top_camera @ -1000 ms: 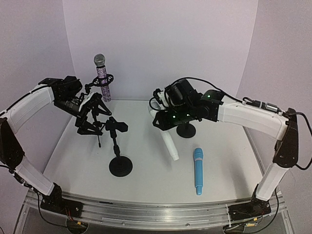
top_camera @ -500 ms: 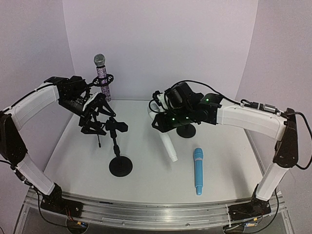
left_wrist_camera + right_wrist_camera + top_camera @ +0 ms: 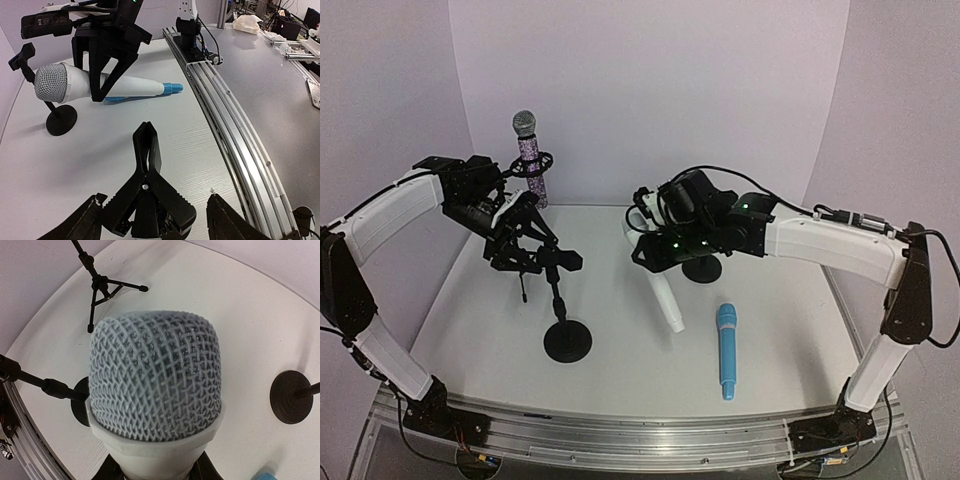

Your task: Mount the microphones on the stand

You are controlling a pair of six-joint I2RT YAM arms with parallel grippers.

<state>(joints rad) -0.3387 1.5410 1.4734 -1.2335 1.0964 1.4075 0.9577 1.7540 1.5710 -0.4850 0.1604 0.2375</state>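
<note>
The white microphone (image 3: 663, 287) hangs tilted over the table, and my right gripper (image 3: 653, 247) is shut on its body. Its mesh head (image 3: 155, 375) fills the right wrist view, with the gripper (image 3: 156, 469) below it. The glittery purple microphone (image 3: 530, 160) stands upright in the tripod stand's clip at the back left. The light blue microphone (image 3: 725, 350) lies flat at the front right. My left gripper (image 3: 155, 198) is open and straddles the handles of the black clip (image 3: 147, 175) on the round-base stand (image 3: 566, 340). The right finger stands apart from the clip.
A second round-base stand (image 3: 702, 267) sits behind the right arm. The tripod stand's legs (image 3: 102, 290) spread at the back left. The aluminium rail (image 3: 640, 430) runs along the table's near edge.
My left gripper has moved right onto the round-base stand's clip and its jaws have narrowed around it. The right arm with the white microphone shifted slightly, then held still.
</note>
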